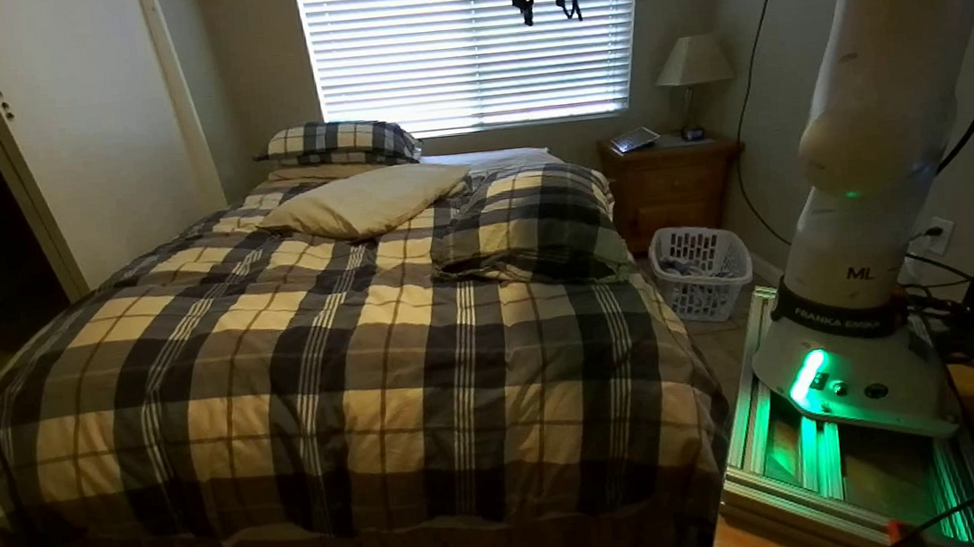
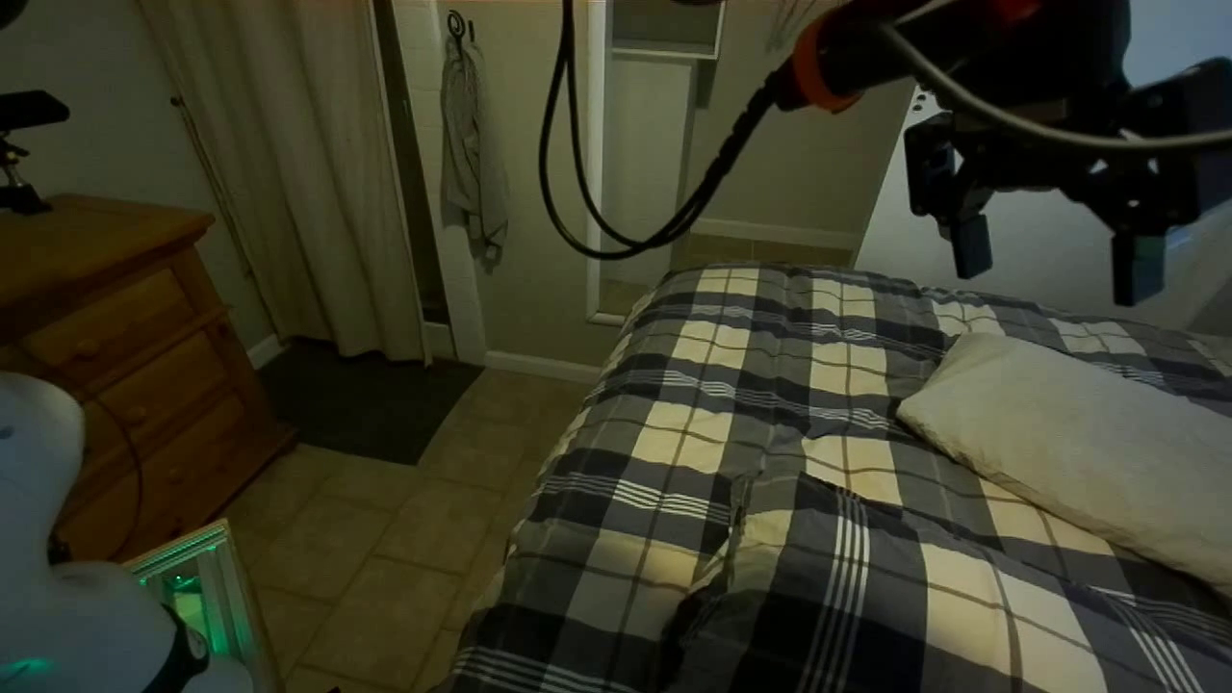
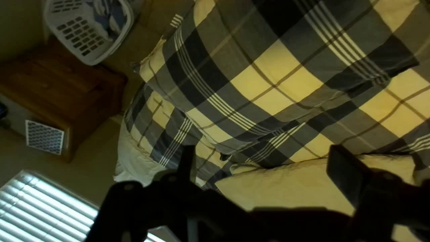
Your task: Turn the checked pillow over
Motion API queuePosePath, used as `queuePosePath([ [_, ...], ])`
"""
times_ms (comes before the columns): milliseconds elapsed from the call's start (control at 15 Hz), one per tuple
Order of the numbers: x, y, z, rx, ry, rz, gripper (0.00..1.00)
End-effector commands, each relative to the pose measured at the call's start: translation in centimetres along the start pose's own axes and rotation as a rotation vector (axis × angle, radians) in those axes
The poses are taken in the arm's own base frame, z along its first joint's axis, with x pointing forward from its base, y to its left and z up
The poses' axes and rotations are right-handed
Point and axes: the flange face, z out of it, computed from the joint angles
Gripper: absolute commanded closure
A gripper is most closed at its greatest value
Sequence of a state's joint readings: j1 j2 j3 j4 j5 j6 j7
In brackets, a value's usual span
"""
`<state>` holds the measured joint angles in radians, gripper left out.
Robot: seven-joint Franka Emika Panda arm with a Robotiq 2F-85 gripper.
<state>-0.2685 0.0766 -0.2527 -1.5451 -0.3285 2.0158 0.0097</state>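
Observation:
The checked pillow (image 1: 535, 220) is large and plump, in navy, tan and cream plaid. It lies on the far right part of the plaid bed (image 1: 285, 400), toward the nightstand. It also shows at the bottom of an exterior view (image 2: 895, 597), partly cut off, and across the top of the wrist view (image 3: 255, 70). My gripper (image 1: 549, 13) is high above the bed, in front of the window. In an exterior view the gripper (image 2: 1056, 269) shows its fingers spread and empty. In the wrist view the gripper (image 3: 262, 154) is wide open, touching nothing.
A cream pillow (image 1: 368, 200) lies beside the checked pillow. A smaller, flatter checked pillow (image 1: 341, 145) is at the head of the bed. A white laundry basket (image 1: 702, 275), a wooden nightstand (image 1: 675, 184) and a lamp (image 1: 693, 61) stand past the bed's side. A dresser (image 2: 125, 356) stands behind the robot.

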Motion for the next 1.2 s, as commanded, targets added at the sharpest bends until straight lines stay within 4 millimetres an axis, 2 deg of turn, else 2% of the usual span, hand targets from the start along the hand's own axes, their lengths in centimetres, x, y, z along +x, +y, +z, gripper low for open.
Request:
queuePosePath([
  [0,-1.7,0.0,-0.7,0.117,-0.049,0.042,0.00],
  [533,-3.3,-0.6,1.3,0.146,-0.147,0.093,0.00],
  [600,-2.1,-0.6,1.5,0.115,-0.129,0.069,0.00],
  [1133,-2.3,-0.6,1.7,0.116,-0.138,0.075,0.00],
])
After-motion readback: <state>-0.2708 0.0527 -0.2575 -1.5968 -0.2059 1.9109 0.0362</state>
